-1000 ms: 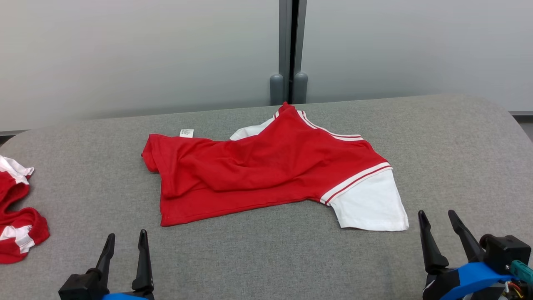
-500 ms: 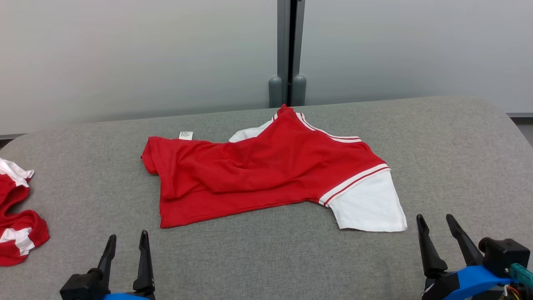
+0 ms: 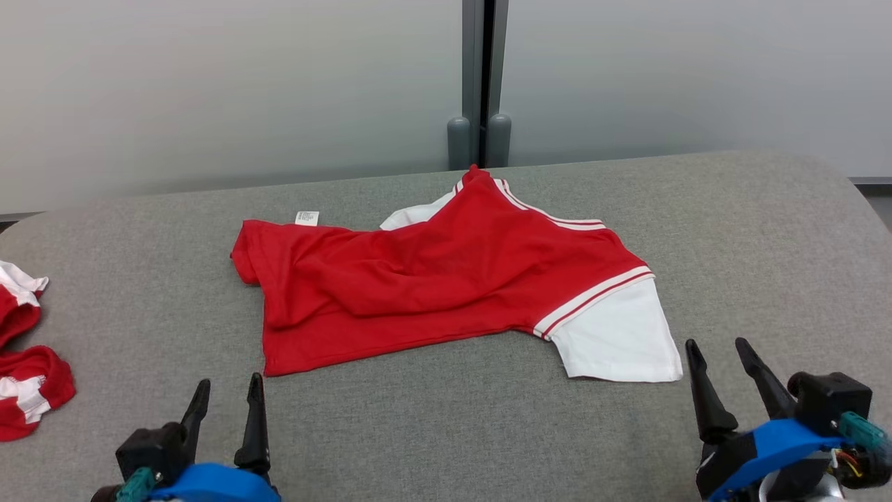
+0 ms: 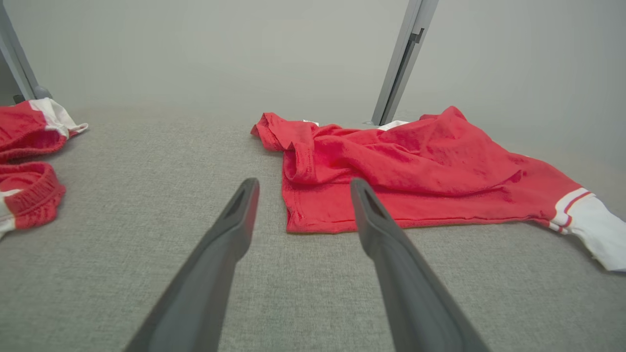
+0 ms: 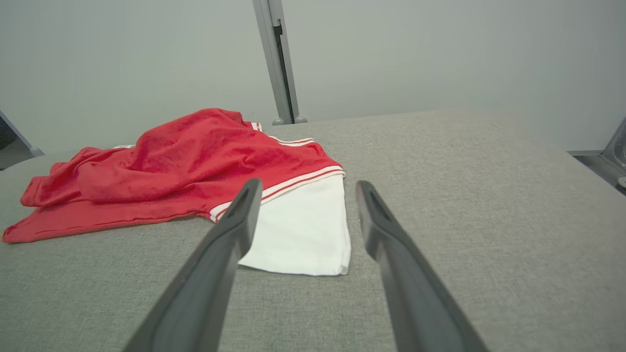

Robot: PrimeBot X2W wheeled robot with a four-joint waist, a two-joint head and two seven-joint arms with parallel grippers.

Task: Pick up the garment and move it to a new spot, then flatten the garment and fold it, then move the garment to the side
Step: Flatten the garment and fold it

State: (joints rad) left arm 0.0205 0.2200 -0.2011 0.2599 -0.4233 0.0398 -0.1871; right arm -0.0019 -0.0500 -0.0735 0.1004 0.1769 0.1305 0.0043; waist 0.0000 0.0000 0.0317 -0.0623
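Here: left gripper point(image 3: 230, 380) and right gripper point(image 3: 715, 341) both spread wide and empty, shirt point(image 3: 446, 279) on the table point(image 3: 766, 230) ahead of them.
Well off to the left gripper's left lies a second red-and-white garment point(image 3: 28, 376), crumpled near the table edge. The left gripper's jaws stand wide apart with nothing between them; the shirt's red hem corner point(image 3: 268, 369) is just ahead of its fingertips, not touching. From there the rumpled red shirt runs rightward toward the other gripper, with a small white label point(image 3: 306, 217) at its far edge. Its white sleeve point(image 3: 620, 335) lies flat just ahead and left of the right gripper, whose jaws are likewise parted and hold nothing.
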